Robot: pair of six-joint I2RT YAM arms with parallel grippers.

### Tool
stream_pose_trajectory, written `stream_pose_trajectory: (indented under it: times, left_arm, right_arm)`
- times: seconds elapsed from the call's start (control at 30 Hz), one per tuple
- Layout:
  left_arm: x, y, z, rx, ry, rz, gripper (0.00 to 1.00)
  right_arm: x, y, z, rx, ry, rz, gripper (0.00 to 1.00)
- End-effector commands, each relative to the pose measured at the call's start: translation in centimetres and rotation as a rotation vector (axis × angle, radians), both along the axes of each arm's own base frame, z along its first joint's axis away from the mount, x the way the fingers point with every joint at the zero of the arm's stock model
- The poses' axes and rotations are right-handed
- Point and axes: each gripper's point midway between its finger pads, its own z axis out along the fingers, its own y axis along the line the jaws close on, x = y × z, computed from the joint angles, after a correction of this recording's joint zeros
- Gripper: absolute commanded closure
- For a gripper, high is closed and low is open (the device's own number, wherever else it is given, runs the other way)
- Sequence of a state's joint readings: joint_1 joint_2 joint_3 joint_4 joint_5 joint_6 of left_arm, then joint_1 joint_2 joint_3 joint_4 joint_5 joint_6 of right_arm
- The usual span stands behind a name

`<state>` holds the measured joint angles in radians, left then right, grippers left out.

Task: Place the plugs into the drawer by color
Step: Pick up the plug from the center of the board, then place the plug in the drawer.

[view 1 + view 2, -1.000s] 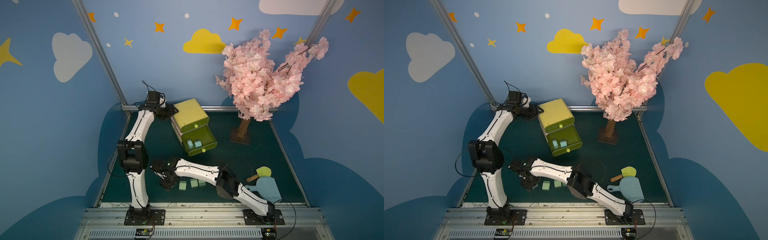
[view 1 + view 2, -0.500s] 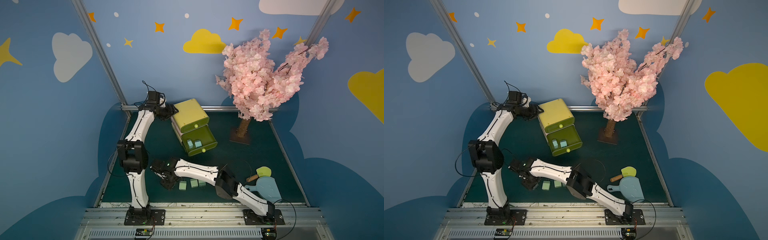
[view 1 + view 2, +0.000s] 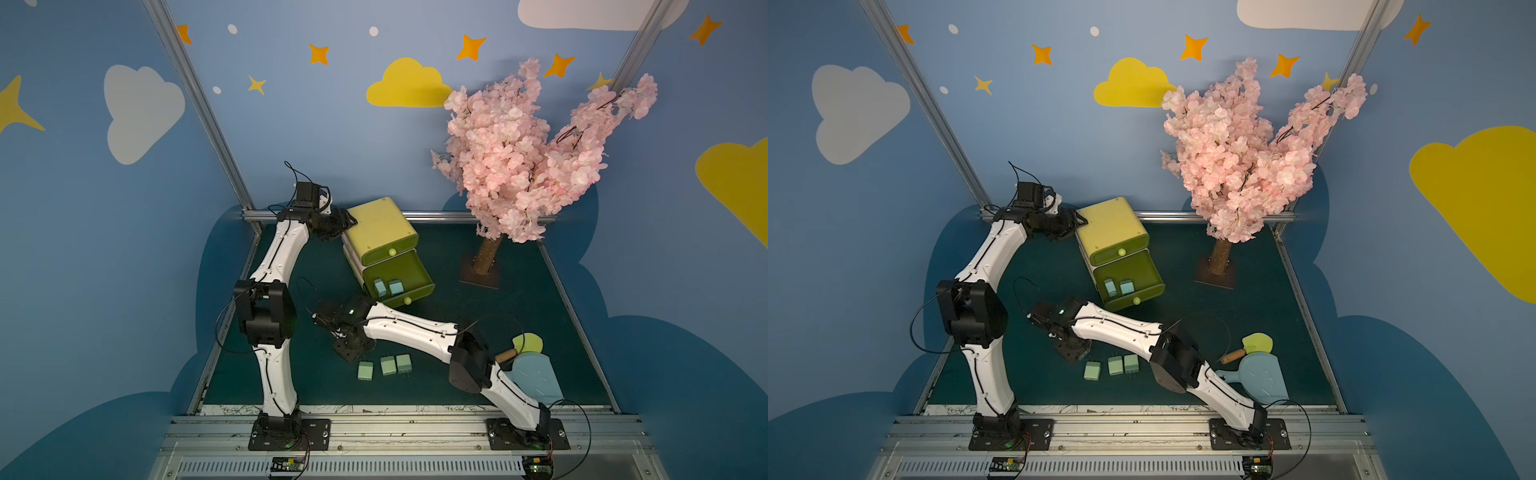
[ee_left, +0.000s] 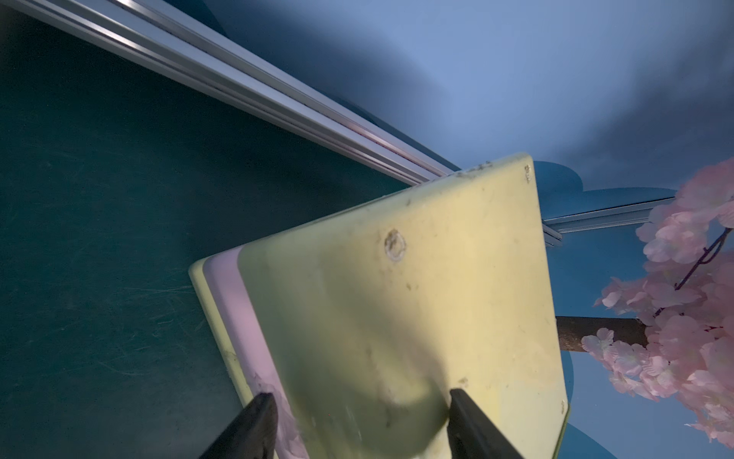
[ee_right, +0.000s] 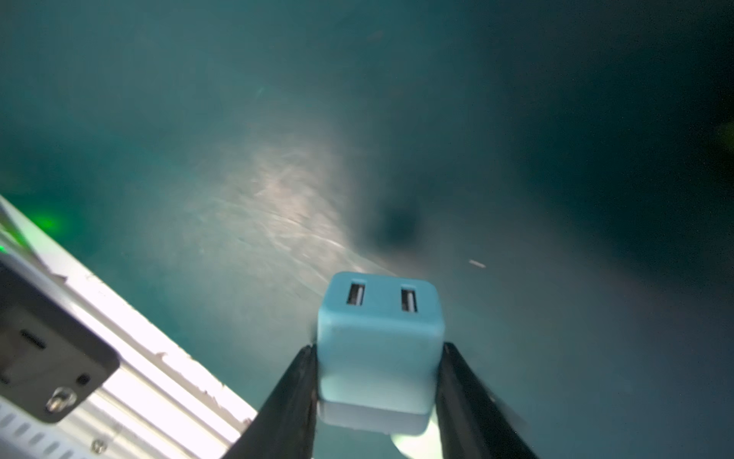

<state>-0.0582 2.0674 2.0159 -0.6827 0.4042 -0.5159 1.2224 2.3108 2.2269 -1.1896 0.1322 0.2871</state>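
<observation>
The yellow-green drawer chest (image 3: 380,230) (image 3: 1111,224) stands at the back. Its top drawer is closed, and the drawer (image 3: 409,272) below it is pulled out with two light blue plugs (image 3: 379,287) (image 3: 396,286) inside. My left gripper (image 3: 345,224) (image 4: 361,401) is open at the chest's rear corner. Low over the mat, my right gripper (image 3: 347,349) (image 5: 379,349) is shut on a light blue plug (image 5: 379,330); the top right view shows part of this plug. Three mint green plugs (image 3: 365,370) (image 3: 388,365) (image 3: 404,363) lie in a row on the mat beside that gripper.
A pink blossom tree (image 3: 536,166) stands at the back right on a brown base (image 3: 484,266). A light blue dustpan (image 3: 534,376) and a yellow-green brush (image 3: 527,344) lie at the right front. Metal rails (image 3: 374,415) border the mat.
The right wrist has shifted slightly beside the green plugs. The left arm and the chest have not moved.
</observation>
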Motion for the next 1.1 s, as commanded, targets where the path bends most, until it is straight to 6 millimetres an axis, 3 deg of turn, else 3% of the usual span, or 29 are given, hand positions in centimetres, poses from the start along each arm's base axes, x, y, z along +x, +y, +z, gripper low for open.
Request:
stream_pose_trajectory:
  times: [0.0,0.13,0.2,0.3,0.43,0.63,1.07]
  left_arm:
    - [-1.0,1.0,-2.4,0.057,0.086,0.016,0.31]
    - [-1.0,1.1,-2.2,0.057,0.081,0.019,0.31]
    - [-1.0,1.3,-2.0,0.055,0.078,0.023,0.3]
    - [-1.0,1.3,-1.8,0.053,0.075,0.024,0.3]
    - [-0.9,1.6,-1.6,0.056,0.068,0.026,0.3]
    - [-0.8,1.8,-1.8,0.041,0.077,0.031,0.31]
    - [-0.7,2.0,-2.5,0.052,0.09,0.031,0.3]
  right_arm:
    - [5.1,-4.2,6.7,0.047,-0.138,-0.103,0.58]
    - [10.7,-8.0,8.8,0.048,-0.22,-0.177,0.58]
    - [13.5,-8.9,9.3,0.055,-0.279,-0.191,0.58]
    - [18.0,-10.5,9.1,0.082,-0.367,-0.222,0.58]
    - [22.0,-11.9,9.0,0.107,-0.394,-0.266,0.58]
    - [24.0,-11.8,8.0,0.153,-0.426,-0.262,0.59]
    - [25.3,-13.0,5.6,0.186,-0.481,-0.272,0.61]
